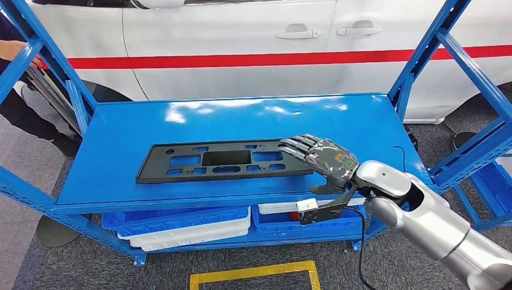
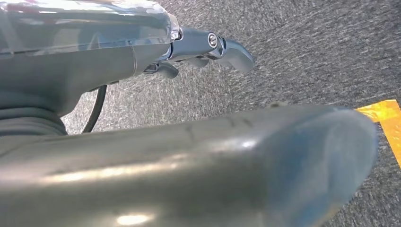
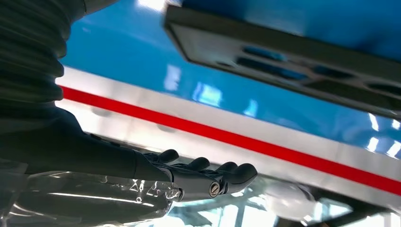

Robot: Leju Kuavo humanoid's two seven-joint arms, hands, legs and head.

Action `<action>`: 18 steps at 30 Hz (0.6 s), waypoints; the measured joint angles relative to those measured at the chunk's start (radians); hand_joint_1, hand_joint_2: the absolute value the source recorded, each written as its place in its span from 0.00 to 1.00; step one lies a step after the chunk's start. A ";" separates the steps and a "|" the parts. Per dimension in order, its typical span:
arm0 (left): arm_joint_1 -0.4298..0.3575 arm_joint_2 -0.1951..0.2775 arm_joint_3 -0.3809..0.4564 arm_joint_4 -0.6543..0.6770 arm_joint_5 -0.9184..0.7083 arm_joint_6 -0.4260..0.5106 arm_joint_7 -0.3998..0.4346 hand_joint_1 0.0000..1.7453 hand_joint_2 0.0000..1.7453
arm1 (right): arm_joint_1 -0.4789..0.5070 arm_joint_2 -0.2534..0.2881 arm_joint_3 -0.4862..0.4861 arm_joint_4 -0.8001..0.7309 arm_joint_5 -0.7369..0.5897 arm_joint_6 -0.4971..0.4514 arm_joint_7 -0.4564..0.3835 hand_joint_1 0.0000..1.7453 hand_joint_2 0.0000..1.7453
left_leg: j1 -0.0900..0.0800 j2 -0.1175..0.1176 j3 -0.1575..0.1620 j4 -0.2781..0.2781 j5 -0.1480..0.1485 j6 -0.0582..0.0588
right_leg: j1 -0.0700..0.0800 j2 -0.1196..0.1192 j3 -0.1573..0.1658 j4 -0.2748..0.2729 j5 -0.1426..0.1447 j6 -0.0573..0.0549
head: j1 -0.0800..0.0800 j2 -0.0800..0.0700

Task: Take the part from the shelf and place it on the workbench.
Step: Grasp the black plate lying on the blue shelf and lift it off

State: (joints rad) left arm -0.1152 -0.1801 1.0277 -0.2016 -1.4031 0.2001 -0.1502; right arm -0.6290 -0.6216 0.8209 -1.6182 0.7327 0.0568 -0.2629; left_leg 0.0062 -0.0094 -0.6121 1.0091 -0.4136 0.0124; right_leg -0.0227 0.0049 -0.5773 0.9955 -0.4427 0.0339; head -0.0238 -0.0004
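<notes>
A long flat black part [image 1: 223, 160] with several cut-outs lies on the blue shelf [image 1: 121, 139], near its front edge. My right hand [image 1: 323, 163] hovers at the part's right end. Its fingers [image 1: 300, 147] are stretched out above that end and its thumb hangs in front of the shelf edge. In the right wrist view the part [image 3: 283, 56] is apart from the straight fingers [image 3: 208, 170], and nothing is held. My left hand [image 2: 142, 61] hangs over grey carpet, its thumb [image 2: 236, 161] and fingers holding nothing.
A white car [image 1: 241, 36] with a red stripe stands close behind the shelf. Blue uprights [image 1: 422, 54] frame both sides. Blue and white bins [image 1: 181, 223] sit on the lower level. Yellow floor tape [image 1: 253, 272] lies in front. A person [image 1: 12, 54] stands at far left.
</notes>
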 joint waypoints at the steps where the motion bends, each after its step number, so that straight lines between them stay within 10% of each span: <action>1: -0.003 -0.001 0.000 0.000 -0.004 0.000 0.001 0.00 0.00 | -0.020 0.032 0.015 0.016 0.008 0.001 -0.009 0.00 1.00 | 0.000 0.001 0.000 0.000 0.000 0.000 | 0.000 0.001 0.000 0.000 0.000 0.000 | 0.000 0.000; 7: -0.024 -0.004 0.000 0.000 -0.009 0.000 0.007 0.00 0.00 | -0.132 0.240 0.141 0.120 -0.003 -0.004 -0.006 0.00 1.00 | 0.000 0.000 0.001 0.000 0.002 -0.001 | 0.000 -0.001 -0.001 0.002 -0.001 -0.001 | 0.000 0.000; 18: -0.035 -0.007 -0.001 0.000 -0.023 -0.004 0.018 0.00 0.00 | -0.226 0.454 0.258 0.253 -0.018 -0.102 0.031 0.00 1.00 | 0.000 0.001 0.001 0.000 0.002 -0.002 | 0.000 0.001 -0.002 0.003 -0.001 -0.002 | 0.000 0.000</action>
State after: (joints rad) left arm -0.1507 -0.1871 1.0267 -0.2015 -1.4257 0.1962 -0.1322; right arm -0.8546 -0.1676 1.0792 -1.3652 0.7144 -0.0456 -0.2318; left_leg 0.0065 -0.0081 -0.6114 1.0090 -0.4120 0.0106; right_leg -0.0226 0.0056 -0.5790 0.9982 -0.4436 0.0323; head -0.0240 -0.0004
